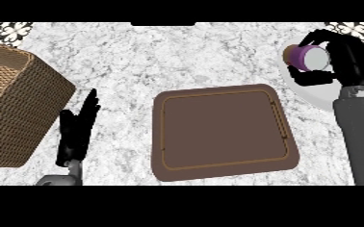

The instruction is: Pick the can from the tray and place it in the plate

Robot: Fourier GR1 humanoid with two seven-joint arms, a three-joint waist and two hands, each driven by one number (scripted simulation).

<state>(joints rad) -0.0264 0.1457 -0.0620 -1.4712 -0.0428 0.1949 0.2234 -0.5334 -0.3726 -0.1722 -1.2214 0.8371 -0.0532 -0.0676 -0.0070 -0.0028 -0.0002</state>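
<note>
**Purple can in the right robot hand, over the white plate**

Black fingers and thumb of the right robot hand [344, 53] are curled round the can [308, 57]. The fingers arch over its far side and the thumb closes in from the near side, so the can is held and is not resting on anything I can make out.

The can sits on the inner side of the palm, towards the middle of the scene. It looks tipped rather than upright. A pale round end faces up at the view, a purple band rings it, and a brownish edge shows on the side away from the palm. Its long axis seems to lean across the hand, though the fingers hide too much to be sure.

Directly beneath the hand, spreading out on its near side, lies the plate [316, 94]. It is partly covered by the hand and the grey forearm. The coming move turns on this relation: the can is above the plate, so I judge that what remains is a short lowering and a release, with the tilt the thing to watch as it lands.

Further inward and nearer the robot sits the brown tray [220, 130], with nothing on it.

Well apart, across the tray, the left robot hand [77, 127] rests open with its fingers straight, over the marbled surface [142, 57] beside a woven basket [28, 106]. The left hand is plainly the nearer one.
</note>
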